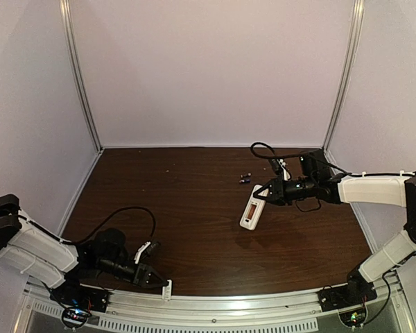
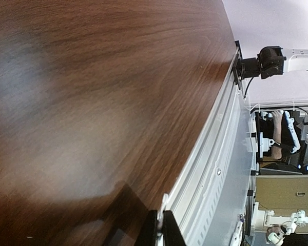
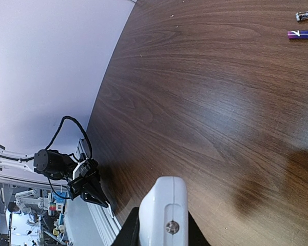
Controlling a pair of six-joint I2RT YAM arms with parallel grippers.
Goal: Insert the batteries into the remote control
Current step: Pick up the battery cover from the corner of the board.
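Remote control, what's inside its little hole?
The remote control, held by the right pincer, shows an open reddish slot, too small to see into. Both batteries lie outside it on the table.

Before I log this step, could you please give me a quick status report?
Left tool shut, parked at near edge of table. Right tool shut on remote control, held by one end. Batteries lie loose beyond it, unloaded. Nothing between them.

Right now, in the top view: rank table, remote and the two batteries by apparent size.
1. Table
2. Remote
3. Batteries: the two look alike and are too tiny to rank against each other.
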